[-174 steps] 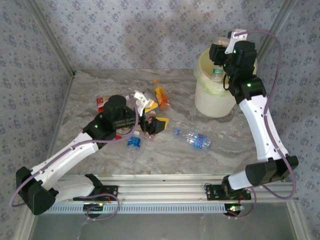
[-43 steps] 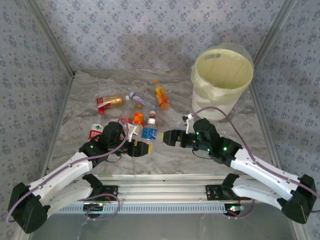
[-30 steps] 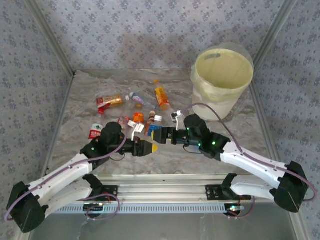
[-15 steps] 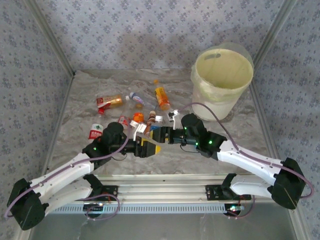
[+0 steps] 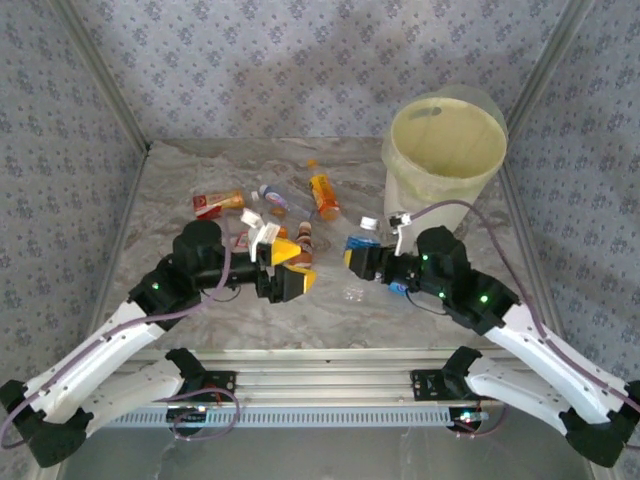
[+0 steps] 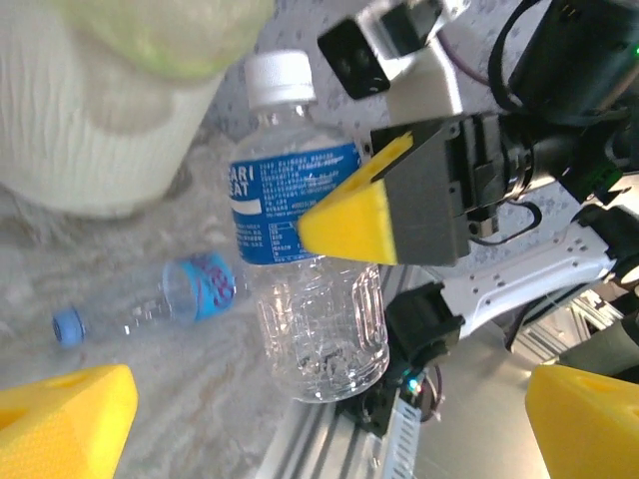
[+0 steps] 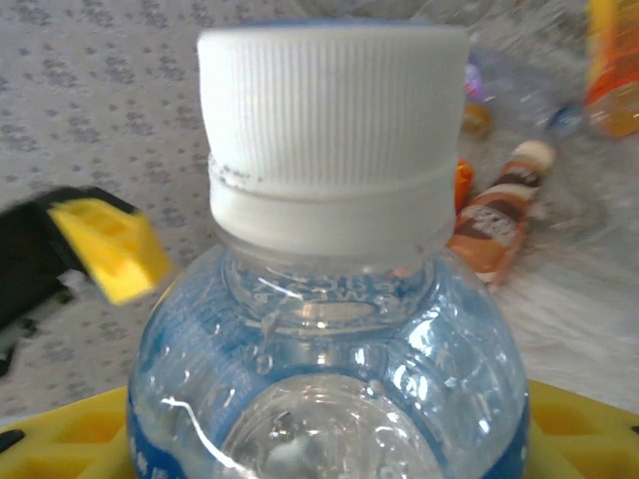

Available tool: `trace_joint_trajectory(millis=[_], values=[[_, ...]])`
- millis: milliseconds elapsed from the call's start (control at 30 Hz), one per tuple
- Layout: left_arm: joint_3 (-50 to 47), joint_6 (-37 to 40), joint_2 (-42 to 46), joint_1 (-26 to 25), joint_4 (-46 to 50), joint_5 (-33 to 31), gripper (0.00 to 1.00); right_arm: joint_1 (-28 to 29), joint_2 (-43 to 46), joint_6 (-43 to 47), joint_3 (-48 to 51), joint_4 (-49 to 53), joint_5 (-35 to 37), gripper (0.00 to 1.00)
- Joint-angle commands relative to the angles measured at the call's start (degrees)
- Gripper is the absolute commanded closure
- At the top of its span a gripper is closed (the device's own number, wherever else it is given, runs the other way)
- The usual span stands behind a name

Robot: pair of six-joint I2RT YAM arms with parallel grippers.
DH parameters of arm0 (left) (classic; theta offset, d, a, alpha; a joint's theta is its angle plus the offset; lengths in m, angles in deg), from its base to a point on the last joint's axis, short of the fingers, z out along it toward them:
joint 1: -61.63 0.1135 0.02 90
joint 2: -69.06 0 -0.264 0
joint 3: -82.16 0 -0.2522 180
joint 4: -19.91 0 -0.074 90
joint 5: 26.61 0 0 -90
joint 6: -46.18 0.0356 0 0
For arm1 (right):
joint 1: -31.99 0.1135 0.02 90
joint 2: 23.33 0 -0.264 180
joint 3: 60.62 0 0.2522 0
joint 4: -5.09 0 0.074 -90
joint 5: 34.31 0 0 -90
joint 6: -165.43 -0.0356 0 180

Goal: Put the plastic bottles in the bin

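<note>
My right gripper (image 5: 362,258) is shut on a clear plastic bottle (image 5: 366,232) with a white cap and a blue label, held upright above the table's middle. In the right wrist view this bottle (image 7: 334,299) stands between the yellow pads (image 7: 60,444). In the left wrist view it (image 6: 305,249) hangs in front of my left gripper (image 6: 324,424), which is wide open and apart from it. My left gripper (image 5: 295,268) sits just left of the bottle. The white bin (image 5: 445,150) with its pale yellow-green liner stands at the back right.
Several other bottles lie at the table's back left: a red-labelled one (image 5: 218,203), a clear one (image 5: 272,198), an orange one (image 5: 323,195) and a brown one (image 5: 303,238). A clear, blue-labelled bottle (image 6: 150,304) lies on the marble under the held one. The metal rail (image 5: 330,380) runs along the near edge.
My left gripper opened, let go of the blue-labelled bottle and drew back left. My right gripper shut on that bottle and carried it up and to the right.
</note>
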Motion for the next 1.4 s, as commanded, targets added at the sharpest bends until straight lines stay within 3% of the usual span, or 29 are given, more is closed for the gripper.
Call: trace_joint_trajectory(millis=[0,233,433,567,900,1100,1367], values=[[5.8,9.2,-0.3,-0.2,4.8,-3.2,0.00,-1.3,1.5,8.8,-8.1,12.0,8.3,0.37],[9.8,18.8,-2.0,0.0,5.1,-8.0,0.00,-4.7,-2.6,20.5,-23.0,19.2,24.1,0.37],[8.0,22.2,-3.1,0.7,3.9,-7.0,0.00,-12.3,-10.2,27.5,-34.8,17.7,26.5,0.36],[5.5,21.7,-2.8,0.8,1.8,-7.4,0.00,-19.1,-17.3,29.5,-43.0,17.9,24.7,0.36],[2.4,20.0,-3.2,0.7,0.7,-7.9,0.00,-35.3,-36.4,27.2,-60.2,21.7,10.5,0.37],[2.7,20.2,-3.8,0.8,2.2,-9.0,0.00,-39.6,-45.6,25.6,-67.7,28.3,7.2,0.37],[3.0,20.6,-3.6,0.7,3.6,-11.7,0.00,-42.1,-53.5,24.4,-68.6,33.3,4.4,0.38]])
